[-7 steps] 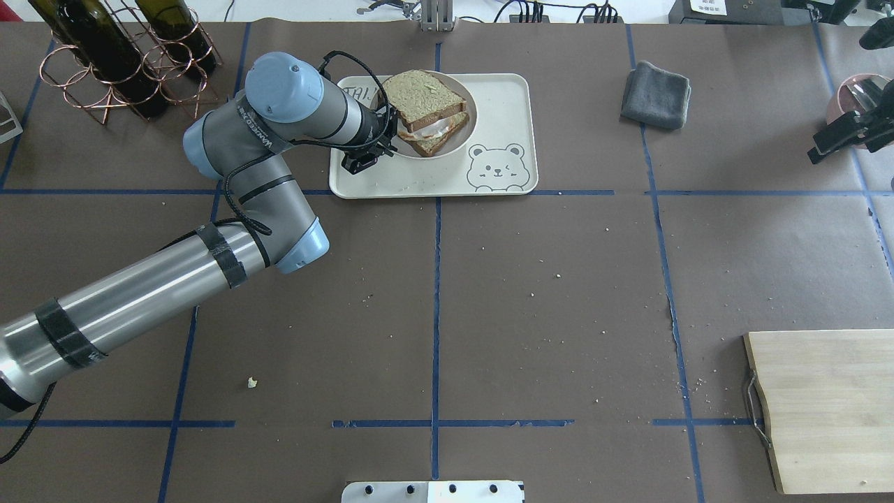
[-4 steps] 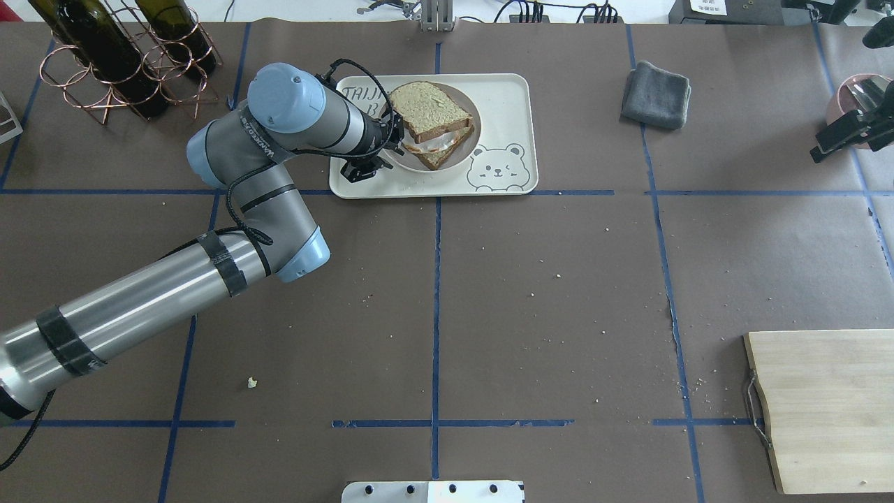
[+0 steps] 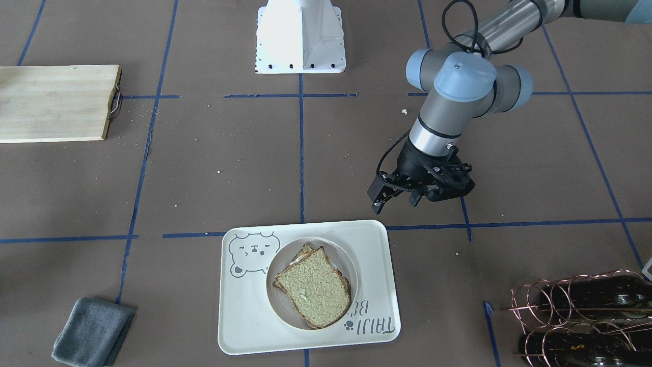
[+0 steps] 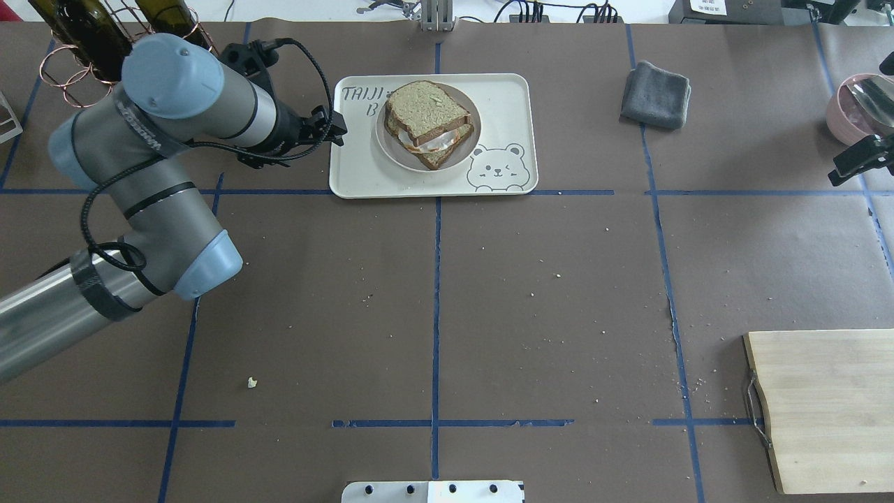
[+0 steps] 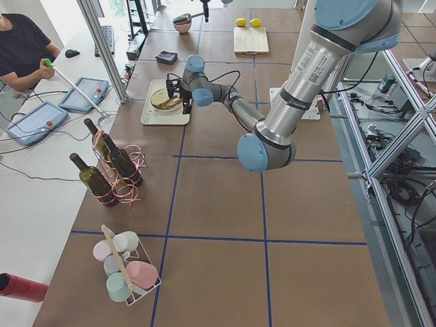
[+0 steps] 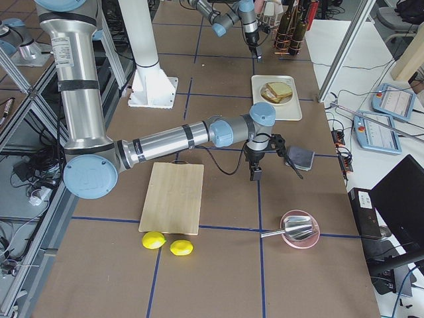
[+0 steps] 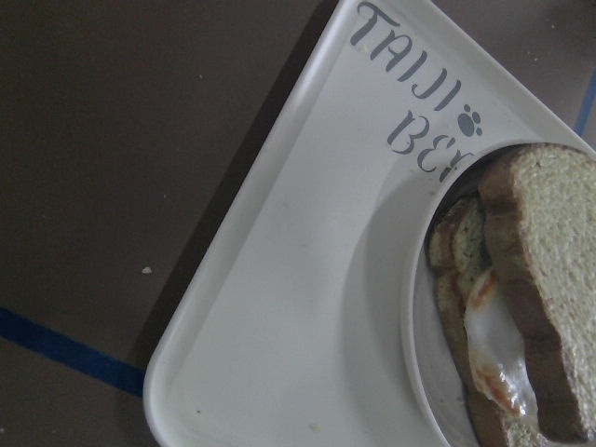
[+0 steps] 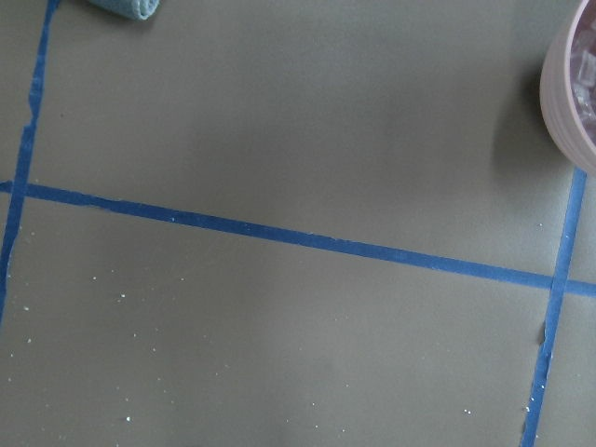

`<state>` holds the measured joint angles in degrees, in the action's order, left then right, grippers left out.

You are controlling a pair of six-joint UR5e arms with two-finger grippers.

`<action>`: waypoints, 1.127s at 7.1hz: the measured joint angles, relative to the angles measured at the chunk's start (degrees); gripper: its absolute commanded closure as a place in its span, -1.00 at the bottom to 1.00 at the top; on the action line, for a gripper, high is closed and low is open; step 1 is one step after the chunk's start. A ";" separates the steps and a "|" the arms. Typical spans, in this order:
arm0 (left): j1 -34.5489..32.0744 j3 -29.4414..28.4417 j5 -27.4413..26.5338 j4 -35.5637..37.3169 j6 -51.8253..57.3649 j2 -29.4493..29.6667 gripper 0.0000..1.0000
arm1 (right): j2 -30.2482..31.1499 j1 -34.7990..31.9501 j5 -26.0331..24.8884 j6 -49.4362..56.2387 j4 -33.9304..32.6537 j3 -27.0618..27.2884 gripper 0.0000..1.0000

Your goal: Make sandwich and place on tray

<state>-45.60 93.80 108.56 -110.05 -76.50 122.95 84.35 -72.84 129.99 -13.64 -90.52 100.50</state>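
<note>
The sandwich (image 4: pixel 426 115) has two greenish-tan slices with white egg showing between them. It lies on a round off-white plate (image 4: pixel 383 140) on the cream bear tray (image 4: pixel 503 98). It also shows in the front view (image 3: pixel 316 290) and the left wrist view (image 7: pixel 531 307). My left gripper (image 4: pixel 336 129) hovers just off the tray's left edge, open and empty; in the front view (image 3: pixel 395 199) it is behind the tray (image 3: pixel 244 326). My right gripper (image 4: pixel 855 164) is at the far right edge, away from the tray; it is open.
A folded grey cloth (image 4: pixel 655 94) lies right of the tray. A wooden cutting board (image 4: pixel 824 409) sits at the near right. A copper rack with wine bottles (image 4: pixel 84 35) stands behind my left arm. A pink bowl (image 4: pixel 859 105) is beside my right gripper.
My left arm has drawn back to the left, away from the plate and off the tray. The plate with the sandwich stays on the tray. The right gripper has shifted slightly nearer.
</note>
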 measured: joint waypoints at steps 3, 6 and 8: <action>-8.24 10.05 1.48 8.67 25.58 -8.38 -1.00 | 0.28 -1.49 0.30 0.01 0.04 -1.98 -1.00; -22.51 10.63 10.38 9.72 55.29 -18.96 -1.00 | 0.29 -7.84 3.55 5.34 0.15 -6.19 -1.00; -32.59 10.12 14.36 13.05 72.67 -25.29 -1.00 | 0.29 -11.84 6.54 12.85 -0.14 -9.32 -1.00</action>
<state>-78.19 103.92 122.92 -96.99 -3.83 97.66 84.64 -84.68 136.53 -0.79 -90.66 91.19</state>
